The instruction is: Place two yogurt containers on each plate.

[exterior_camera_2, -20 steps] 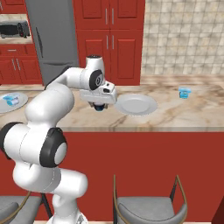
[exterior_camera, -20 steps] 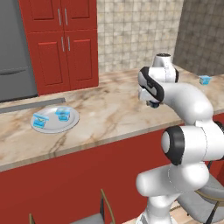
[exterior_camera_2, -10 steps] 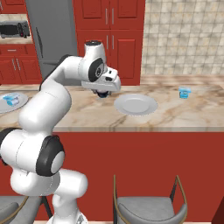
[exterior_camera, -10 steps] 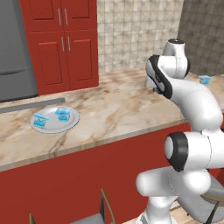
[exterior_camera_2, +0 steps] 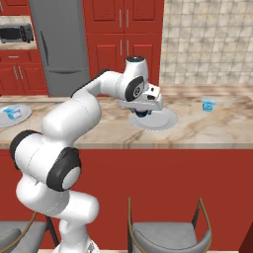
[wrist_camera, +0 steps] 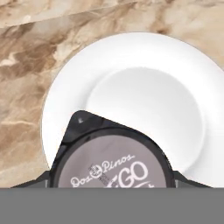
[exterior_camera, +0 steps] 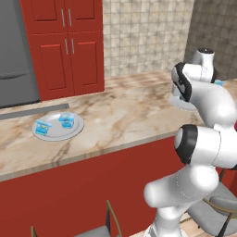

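Now I am holding a yogurt container [wrist_camera: 111, 168] pinched in the tool [exterior_camera_2: 144, 110] just above the bare plate [wrist_camera: 144, 105], so I am judging that lowering and releasing come next.

Pictured in a rendered home kitchen: red cabinets [exterior_camera: 65, 44], grey refrigerator [exterior_camera_2: 62, 47], tiled backsplash [exterior_camera: 143, 34] and marble counter [exterior_camera: 125, 111] beneath the claw [exterior_camera_2: 143, 112], microwave [exterior_camera_2: 16, 33] far left.

The yogurt container's [wrist_camera: 114, 164] lower part was cut off at the hand view's bottom edge, with the claw's fingertips showing at both sides.
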{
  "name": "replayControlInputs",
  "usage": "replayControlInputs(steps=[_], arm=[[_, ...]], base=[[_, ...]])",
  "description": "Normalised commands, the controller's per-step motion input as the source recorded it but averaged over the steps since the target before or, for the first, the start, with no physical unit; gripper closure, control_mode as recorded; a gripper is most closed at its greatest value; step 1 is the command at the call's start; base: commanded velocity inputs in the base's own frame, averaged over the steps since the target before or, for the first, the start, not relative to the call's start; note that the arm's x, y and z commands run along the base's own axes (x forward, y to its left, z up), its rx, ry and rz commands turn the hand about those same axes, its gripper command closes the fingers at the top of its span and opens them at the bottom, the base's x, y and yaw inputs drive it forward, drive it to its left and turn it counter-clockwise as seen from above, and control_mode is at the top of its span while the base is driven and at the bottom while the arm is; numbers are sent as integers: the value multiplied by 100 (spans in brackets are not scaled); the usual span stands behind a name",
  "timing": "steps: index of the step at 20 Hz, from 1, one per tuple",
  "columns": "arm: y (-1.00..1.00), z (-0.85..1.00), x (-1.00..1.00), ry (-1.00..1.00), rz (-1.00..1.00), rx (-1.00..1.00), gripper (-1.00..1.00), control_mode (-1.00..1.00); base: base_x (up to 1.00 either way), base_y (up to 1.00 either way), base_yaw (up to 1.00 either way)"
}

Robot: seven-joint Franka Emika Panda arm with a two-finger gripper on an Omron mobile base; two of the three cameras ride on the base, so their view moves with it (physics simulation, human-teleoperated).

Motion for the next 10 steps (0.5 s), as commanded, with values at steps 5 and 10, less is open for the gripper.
replayControlInputs(steps=[5,10], arm=[[-57,0,74,4,-1,0,-100,-100],[0,0,1,2,0,0,-100,-100]], base=[[0,0,0],[0,0,0]])
